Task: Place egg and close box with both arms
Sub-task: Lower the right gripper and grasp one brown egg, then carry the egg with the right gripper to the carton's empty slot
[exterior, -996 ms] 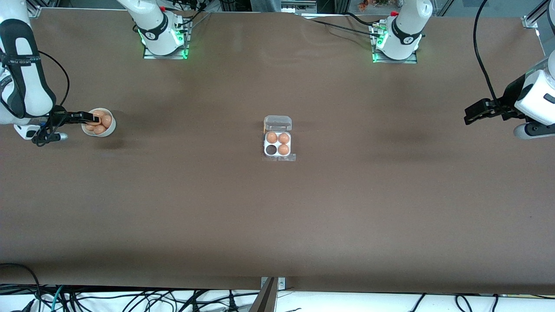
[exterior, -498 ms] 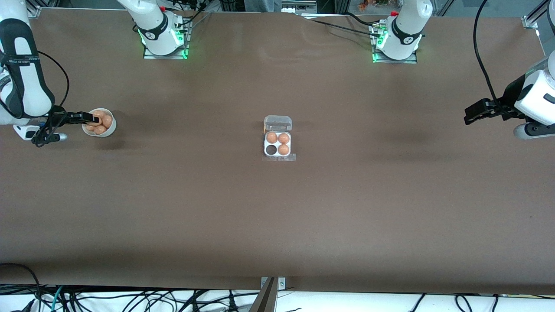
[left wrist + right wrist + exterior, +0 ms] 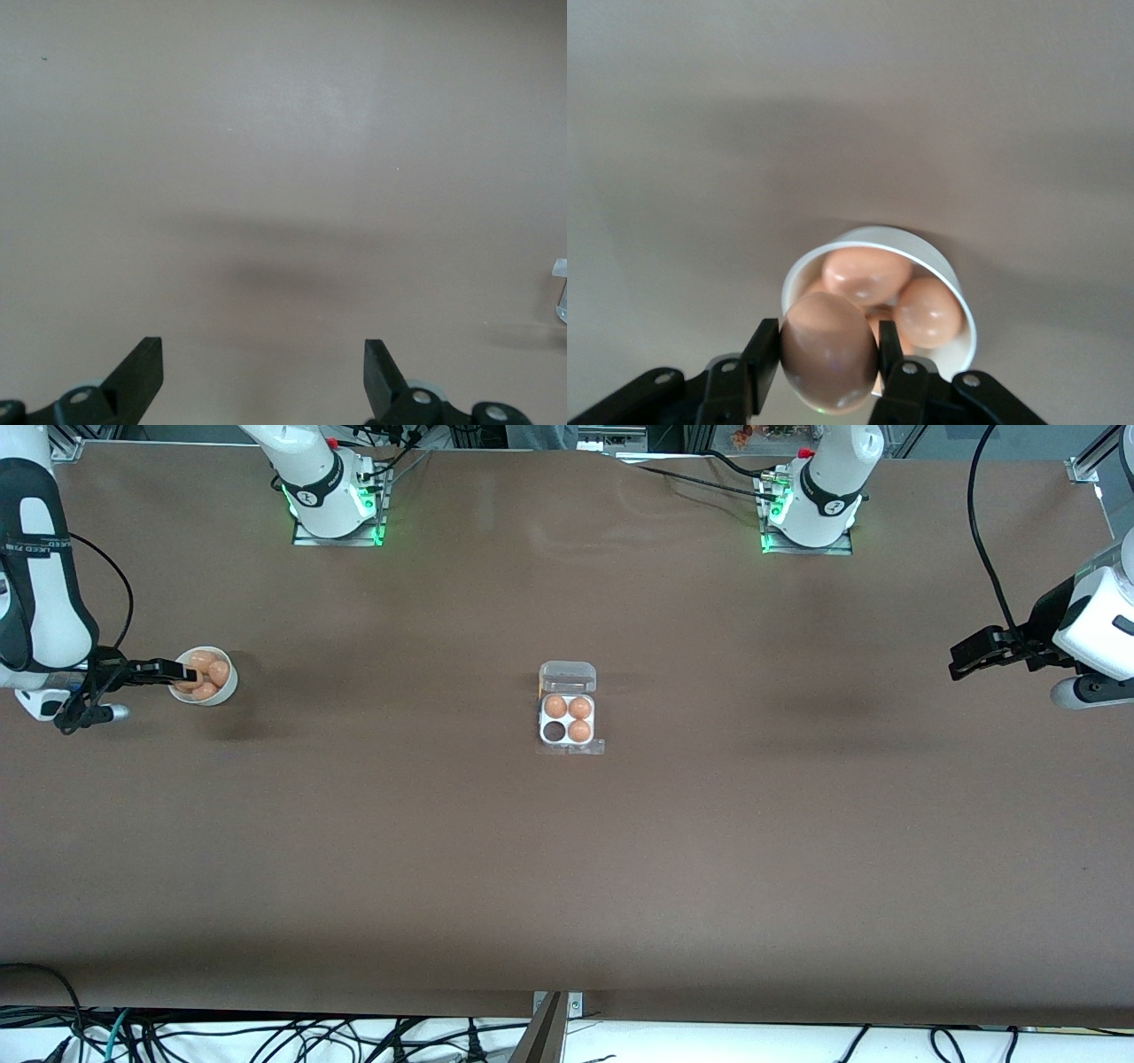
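Egg is pinched in the right gripper over the bowl at that arm's end, so the box with its one empty cell, probably the nearer one, lies toward table centre, while the left gripper waits spread open.

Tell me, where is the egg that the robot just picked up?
The egg sits clamped in the right gripper, just over the white bowl of eggs at the right arm's end of the table.
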Action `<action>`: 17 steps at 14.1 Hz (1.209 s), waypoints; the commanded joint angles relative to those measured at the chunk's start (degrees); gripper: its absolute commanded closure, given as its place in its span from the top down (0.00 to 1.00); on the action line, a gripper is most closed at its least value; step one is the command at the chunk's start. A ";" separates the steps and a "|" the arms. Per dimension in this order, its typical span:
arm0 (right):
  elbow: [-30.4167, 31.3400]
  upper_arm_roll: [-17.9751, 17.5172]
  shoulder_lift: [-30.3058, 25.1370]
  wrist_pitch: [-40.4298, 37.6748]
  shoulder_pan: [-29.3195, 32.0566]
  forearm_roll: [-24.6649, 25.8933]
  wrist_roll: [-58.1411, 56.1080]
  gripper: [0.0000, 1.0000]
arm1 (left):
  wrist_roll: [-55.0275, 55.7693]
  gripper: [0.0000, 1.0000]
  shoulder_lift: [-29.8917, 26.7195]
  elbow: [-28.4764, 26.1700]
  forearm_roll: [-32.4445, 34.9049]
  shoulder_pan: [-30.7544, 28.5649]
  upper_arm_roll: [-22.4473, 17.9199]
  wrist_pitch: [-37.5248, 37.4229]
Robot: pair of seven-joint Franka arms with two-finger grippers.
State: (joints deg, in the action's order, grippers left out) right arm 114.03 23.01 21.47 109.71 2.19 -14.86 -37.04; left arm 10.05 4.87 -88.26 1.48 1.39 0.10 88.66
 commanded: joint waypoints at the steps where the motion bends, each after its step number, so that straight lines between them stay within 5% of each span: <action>1: -4.95 0.02 -0.46 -4.93 -4.80 -0.43 7.47 0.42 | -0.47 1.00 0.23 1.43 -0.95 -0.42 0.34 -1.04; 10: -16.02 -0.07 1.55 -8.81 -32.04 0.10 50.95 0.42 | -0.56 1.00 0.32 1.07 -0.95 -0.42 0.34 -1.04; 17: -29.46 -0.16 13.58 -8.37 -49.01 -0.96 80.43 0.42 | -0.65 1.00 0.32 0.72 -1.04 -0.42 0.42 -1.04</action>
State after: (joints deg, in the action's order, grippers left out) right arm 91.48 21.95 29.54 102.50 -43.47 -14.95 37.67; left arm 10.05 5.03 -88.23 1.48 1.40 0.19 88.57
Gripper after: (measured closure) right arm 0.498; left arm 0.000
